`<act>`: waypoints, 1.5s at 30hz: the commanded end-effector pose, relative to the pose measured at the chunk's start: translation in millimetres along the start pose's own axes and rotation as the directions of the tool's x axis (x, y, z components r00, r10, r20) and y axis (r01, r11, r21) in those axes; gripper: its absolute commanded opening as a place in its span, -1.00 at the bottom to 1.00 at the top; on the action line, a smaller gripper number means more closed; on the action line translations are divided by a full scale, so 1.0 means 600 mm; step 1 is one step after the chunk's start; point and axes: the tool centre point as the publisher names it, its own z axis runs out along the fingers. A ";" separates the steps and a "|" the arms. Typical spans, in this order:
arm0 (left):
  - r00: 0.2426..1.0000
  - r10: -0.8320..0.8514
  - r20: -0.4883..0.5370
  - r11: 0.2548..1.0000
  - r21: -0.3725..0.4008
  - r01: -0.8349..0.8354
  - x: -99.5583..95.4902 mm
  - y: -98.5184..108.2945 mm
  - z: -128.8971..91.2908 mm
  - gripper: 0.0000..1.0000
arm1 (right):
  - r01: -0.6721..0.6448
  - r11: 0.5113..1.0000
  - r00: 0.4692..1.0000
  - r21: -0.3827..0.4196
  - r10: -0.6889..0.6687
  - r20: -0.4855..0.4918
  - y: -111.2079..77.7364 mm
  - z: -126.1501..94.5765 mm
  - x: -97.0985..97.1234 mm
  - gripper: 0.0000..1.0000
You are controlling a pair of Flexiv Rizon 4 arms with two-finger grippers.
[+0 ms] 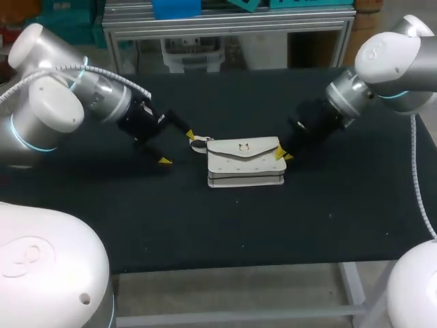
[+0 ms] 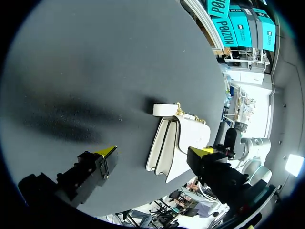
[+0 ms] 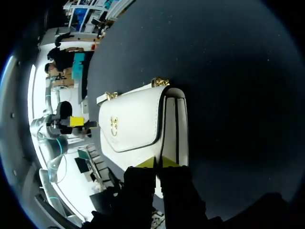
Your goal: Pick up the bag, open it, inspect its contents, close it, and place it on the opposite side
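Bag: we see a white bag [image 1: 244,162] [image 2: 183,138] [image 3: 138,124] lying flat near the middle of the bench [image 1: 239,225], its flap on top and down over the front.
Clasp: a small gold clasp [image 1: 243,146] [image 3: 114,126] sits on the middle of the flap.
Strap: a white tab [image 1: 199,144] [image 2: 164,109] sticks out from the bag's left end, joined to it by a bit of gold chain [image 2: 180,111] [image 3: 160,82].
Left hand: our left hand [image 1: 177,147] [image 2: 155,151] is just beside the bag's left end, released, with its fingers spread wide. One yellow tip is next to the tab and the other is out over bare bench toward the near edge. Neither grips anything.
Right hand: our right hand [image 1: 284,155] [image 3: 157,162] is at the bag's right end, clenched. Its two yellow tips are drawn almost together, with the edge of the bag's front running in between them.
Arms: each comes in from its own far corner of the bench.
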 end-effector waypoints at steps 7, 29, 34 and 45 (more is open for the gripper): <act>0.999 0.008 -0.043 1.000 -0.028 -0.010 0.002 0.011 0.009 1.00 | 0.008 1.000 0.999 -0.010 -0.009 -0.043 -0.007 -0.002 0.004 -1.00; 0.999 0.010 -0.051 0.999 -0.039 -0.012 0.002 0.014 0.012 1.00 | -0.021 1.000 0.997 0.010 0.022 -0.068 -0.007 0.021 -0.005 -1.00; 1.000 0.004 -0.020 1.000 -0.027 -0.005 -0.002 0.011 0.014 1.00 | -0.041 0.999 0.998 0.027 0.042 -0.042 -0.002 0.030 -0.020 -1.00; 0.998 0.036 0.044 0.999 0.004 -0.036 0.000 0.011 -0.002 1.00 | -0.023 1.000 1.000 -0.016 0.023 0.004 -0.001 -0.019 -0.038 -1.00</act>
